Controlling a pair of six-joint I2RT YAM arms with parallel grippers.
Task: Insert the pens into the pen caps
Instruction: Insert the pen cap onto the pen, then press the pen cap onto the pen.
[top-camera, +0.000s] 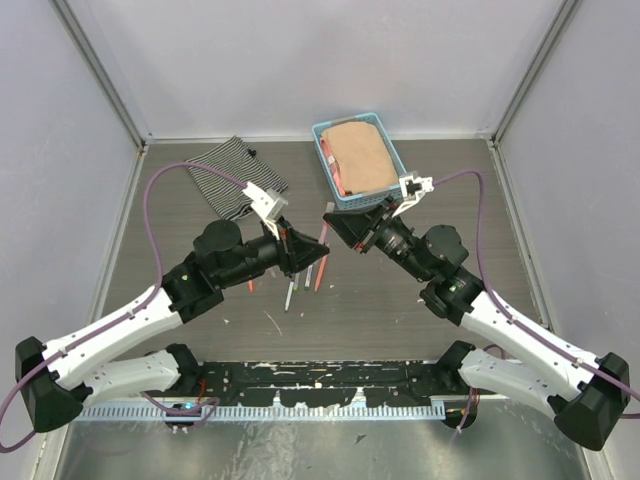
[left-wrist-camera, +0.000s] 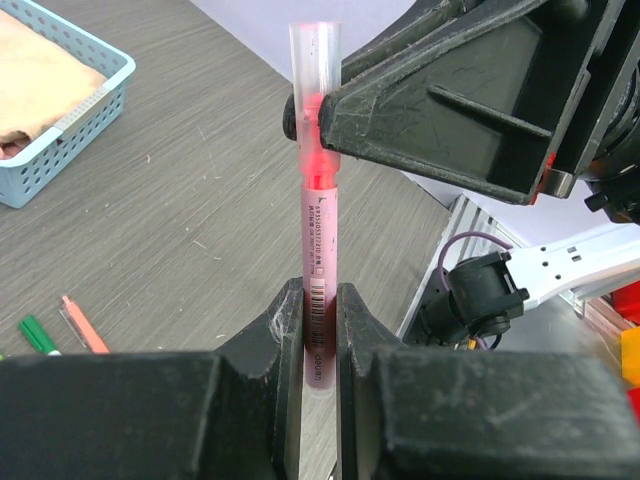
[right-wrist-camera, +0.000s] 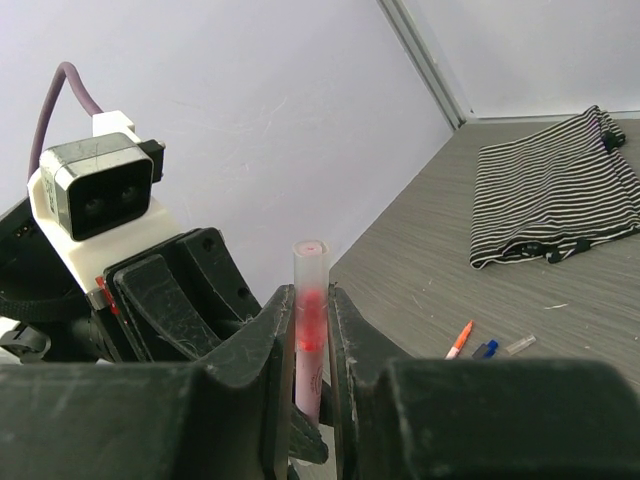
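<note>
My left gripper (left-wrist-camera: 320, 300) is shut on the lower end of a pink pen (left-wrist-camera: 320, 240) with a barcode label, held above the table. Its red tip sits inside a translucent pen cap (left-wrist-camera: 316, 60). My right gripper (right-wrist-camera: 311, 300) is shut on that cap (right-wrist-camera: 310, 265). The two grippers meet tip to tip at mid-table, left (top-camera: 318, 250) and right (top-camera: 333, 222). Other pens (top-camera: 290, 292) lie on the table below them. A green pen (left-wrist-camera: 38, 335) and an orange pen (left-wrist-camera: 85, 325) show in the left wrist view. An orange pen (right-wrist-camera: 459, 339) and a blue cap (right-wrist-camera: 485, 348) show in the right wrist view.
A blue basket (top-camera: 325, 135) holding a tan cloth stands at the back centre-right. A striped cloth (top-camera: 235, 175) lies at the back left. Grey walls close in the sides and back. A clear cap (right-wrist-camera: 520, 344) lies by the blue one.
</note>
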